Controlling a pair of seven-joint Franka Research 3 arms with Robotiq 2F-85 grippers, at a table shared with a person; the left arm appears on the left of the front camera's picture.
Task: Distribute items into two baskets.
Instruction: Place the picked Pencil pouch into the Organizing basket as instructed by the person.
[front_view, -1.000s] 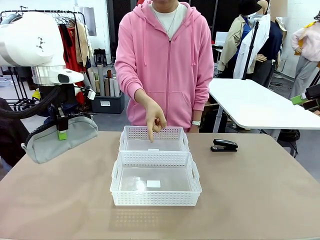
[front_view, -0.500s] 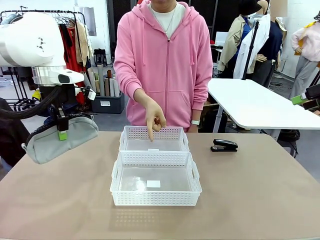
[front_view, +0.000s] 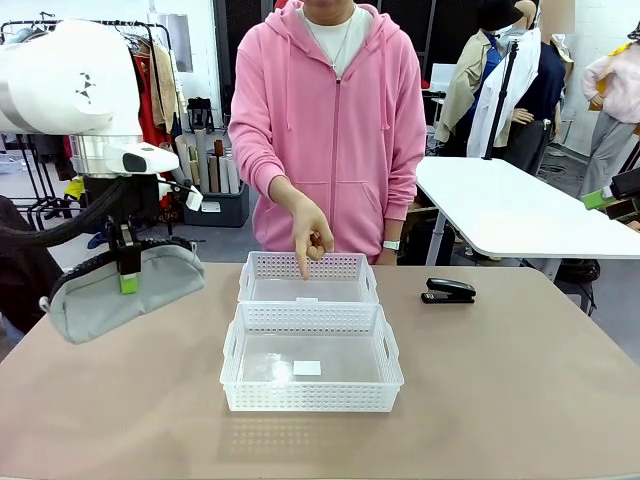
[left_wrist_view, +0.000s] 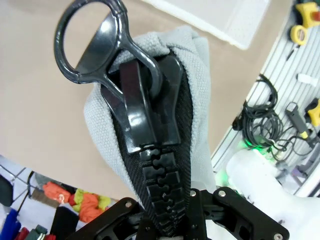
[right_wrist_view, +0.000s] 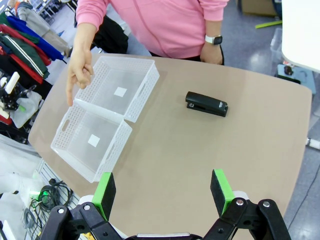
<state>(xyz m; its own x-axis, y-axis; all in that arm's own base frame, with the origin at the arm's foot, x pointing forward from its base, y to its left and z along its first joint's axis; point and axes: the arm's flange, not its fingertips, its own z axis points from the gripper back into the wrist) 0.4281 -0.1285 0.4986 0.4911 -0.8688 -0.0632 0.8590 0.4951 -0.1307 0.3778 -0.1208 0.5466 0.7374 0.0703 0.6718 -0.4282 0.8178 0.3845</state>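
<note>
Tan worktop (front_view: 520, 400) lies bare along its near edge and on both sides of the baskets, leaving wide open room. At its middle the larger basket (front_view: 311, 398) sits nearer, and the smaller basket (front_view: 305, 265) touches its far side. A person's hand (front_view: 312, 240) points a finger down over the smaller one.

The pouch (front_view: 90, 300) hangs above the worktop's left edge, long axis across the view, left end lower, ridged strap on top. The left fingers (front_view: 128, 283) are clamped on that strap.

The stapler (front_view: 448, 291) lies right of the smaller basket, apart from it, lengthwise along the far edge.

The right fingers (right_wrist_view: 105, 192) stand wide apart, high above the worktop.

Since the earlier frame the pouch has shifted slightly toward the near edge.
</note>
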